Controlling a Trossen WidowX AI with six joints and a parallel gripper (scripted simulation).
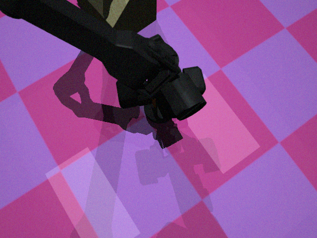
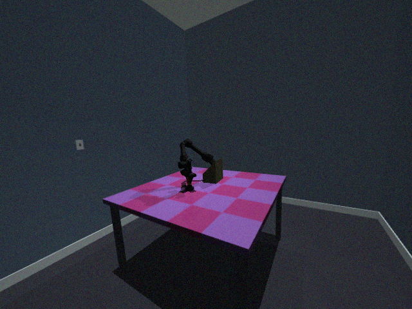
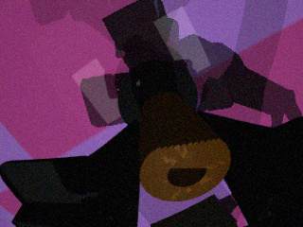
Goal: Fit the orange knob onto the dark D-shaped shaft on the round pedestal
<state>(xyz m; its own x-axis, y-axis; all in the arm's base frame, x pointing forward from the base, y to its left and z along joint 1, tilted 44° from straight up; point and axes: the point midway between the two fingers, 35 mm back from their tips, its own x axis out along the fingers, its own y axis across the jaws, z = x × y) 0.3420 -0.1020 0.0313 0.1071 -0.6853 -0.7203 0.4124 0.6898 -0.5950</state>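
Note:
In the wrist view my gripper (image 3: 167,121) is shut on the orange knob (image 3: 184,161). The knob's end with the D-shaped hole (image 3: 186,177) faces the camera, flat side up in the picture. Just beyond the knob a dark rounded shape (image 3: 151,85) shows, which seems to be the pedestal with its shaft; the shaft's flat cannot be made out. In the top view the arm's wrist (image 1: 179,94) covers the fingers and the knob, and a dark piece of the pedestal (image 1: 169,137) shows right below it. In the exterior view the gripper (image 2: 188,181) hangs just over the pedestal (image 2: 188,188).
The pink and purple chequered table (image 2: 232,229) stands in a dark room. The arm's tan base block (image 2: 213,172) (image 1: 116,10) sits at the table's far side. Arm shadows and pale light patches lie on the table top around the pedestal.

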